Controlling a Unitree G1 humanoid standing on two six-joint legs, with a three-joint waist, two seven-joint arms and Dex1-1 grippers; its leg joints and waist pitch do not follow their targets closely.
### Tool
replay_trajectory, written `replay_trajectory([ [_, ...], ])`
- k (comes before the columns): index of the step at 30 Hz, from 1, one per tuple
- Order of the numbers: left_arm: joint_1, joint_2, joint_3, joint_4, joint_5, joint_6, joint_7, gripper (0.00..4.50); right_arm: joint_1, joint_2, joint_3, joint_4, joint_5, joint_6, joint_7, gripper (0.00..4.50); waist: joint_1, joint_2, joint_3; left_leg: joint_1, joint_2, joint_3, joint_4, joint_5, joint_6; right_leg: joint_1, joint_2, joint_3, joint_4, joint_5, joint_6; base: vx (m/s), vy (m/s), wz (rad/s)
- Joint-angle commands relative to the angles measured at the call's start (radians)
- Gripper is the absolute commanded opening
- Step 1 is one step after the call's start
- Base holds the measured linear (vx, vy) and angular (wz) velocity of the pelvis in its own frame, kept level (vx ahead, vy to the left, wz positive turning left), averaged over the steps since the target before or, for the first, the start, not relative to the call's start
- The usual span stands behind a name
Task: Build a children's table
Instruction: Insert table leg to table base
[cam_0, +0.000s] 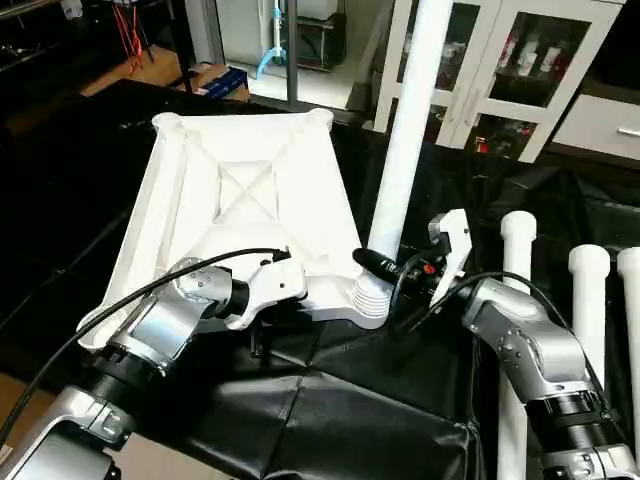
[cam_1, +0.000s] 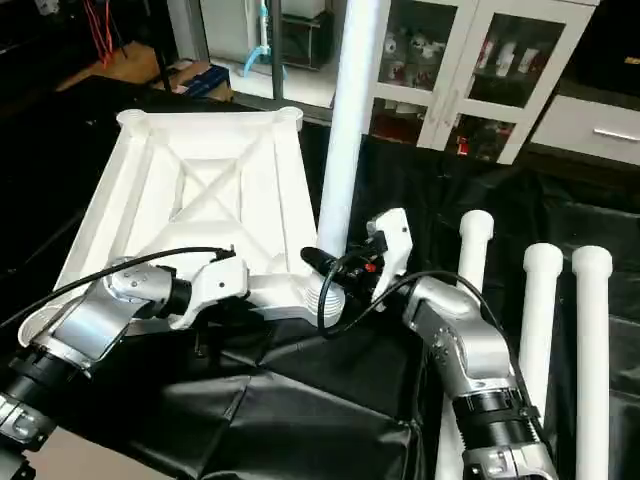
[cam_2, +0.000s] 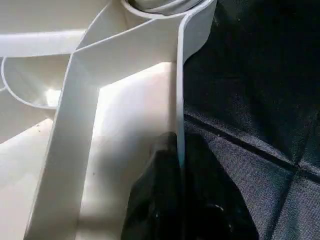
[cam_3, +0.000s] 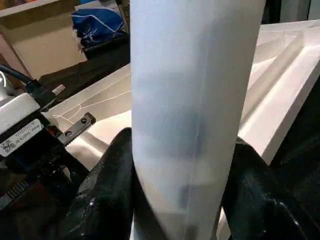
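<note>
Nearest us, our two silver forearms reach in over the black cloth toward the near edge of the tabletop. That tabletop lies upside down on the cloth, ribbed X-braced underside up, round sockets at its corners.

Left gripper: fingers pinched together on the thin near rim of the tabletop, one black finger on either side of the wall.

Right gripper: fingers about half spread and clamped round the upright leg. This leg stands in the near right corner socket, leaning slightly, its upper end past the frame top.

Three more legs lie side by side on the cloth to our right, flared ends pointing away from us, well apart from the tabletop.

Beyond the cloth: white glass-door cabinet and a blue box on the floor.
</note>
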Motion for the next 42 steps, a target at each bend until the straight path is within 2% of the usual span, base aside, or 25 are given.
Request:
replay_trajectory([
  [1, 0.031, -0.005, 0.0, -0.015, -0.015, -0.007, -0.002, 0.0, -0.003, -0.014, 0.024, 0.036, -0.037, -0.005, -0.004, 1.83, 0.009, -0.013, -0.065, -0.002, 0.058, -0.03, -0.076, -0.074, 0.066, 0.05, -0.088, 0.051, -0.067, -0.221, -0.229, 0.0, 0.0, 0.0],
  [6, 0.037, -0.004, -0.004, -0.02, -0.013, -0.007, -0.007, 0.0, -0.021, -0.003, 0.041, 0.052, -0.064, -0.025, -0.009, 1.83, 0.005, -0.016, -0.064, -0.002, 0.057, -0.03, -0.076, -0.085, 0.062, 0.05, -0.086, 0.05, -0.068, -0.229, -0.232, 0.0, 0.0, 0.0],
  [7, 0.037, -0.004, -0.004, -0.02, -0.013, -0.008, -0.008, 0.0, -0.025, 0.0, 0.043, 0.056, -0.066, -0.028, -0.01, 1.83, 0.005, -0.012, -0.064, -0.002, 0.057, -0.03, -0.076, -0.088, 0.06, 0.051, -0.088, 0.052, -0.069, -0.234, -0.231, 0.0, 0.0, 0.0],
  [14, 0.034, -0.008, -0.005, -0.014, -0.011, -0.01, -0.005, 0.0, -0.032, 0.018, 0.037, 0.084, -0.072, -0.042, -0.021, 1.83, 0.001, -0.015, -0.065, -0.001, 0.059, -0.03, -0.077, -0.103, 0.054, 0.05, -0.087, 0.052, -0.069, -0.232, -0.234, 0.0, 0.0, 0.0],
  [21, 0.034, -0.014, 0.0, -0.019, -0.01, -0.006, -0.001, 0.0, -0.009, 0.026, 0.001, 0.109, -0.045, -0.046, -0.034, 1.83, 0.0, -0.017, -0.065, -0.002, 0.059, -0.031, -0.078, -0.106, 0.054, 0.05, -0.087, 0.052, -0.07, -0.237, -0.231, 0.0, 0.0, 0.0],
  [22, 0.037, -0.013, 0.002, -0.023, -0.01, -0.005, 0.0, 0.0, 0.006, 0.028, -0.024, 0.11, -0.029, -0.05, -0.041, 1.83, 0.001, -0.016, -0.065, 0.0, 0.059, -0.03, -0.078, -0.109, 0.055, 0.049, -0.087, 0.052, -0.071, -0.241, -0.23, 0.0, 0.0, 0.0],
  [31, 0.039, -0.01, 0.008, -0.029, -0.009, -0.006, 0.002, 0.0, 0.056, 0.042, -0.098, 0.109, 0.015, -0.086, -0.056, 1.83, 0.008, -0.013, -0.065, 0.001, 0.06, -0.031, -0.08, -0.105, 0.056, 0.049, -0.088, 0.052, -0.069, -0.218, -0.238, 0.0, 0.0, 0.0],
  [42, 0.036, -0.018, 0.014, -0.021, -0.003, -0.006, 0.011, 0.0, 0.135, 0.047, -0.123, 0.053, 0.03, -0.116, -0.068, 1.83, 0.016, -0.014, -0.065, 0.002, 0.061, -0.029, -0.081, -0.102, 0.059, 0.048, -0.087, 0.053, -0.07, -0.207, -0.234, 0.0, 0.0, 0.0],
])
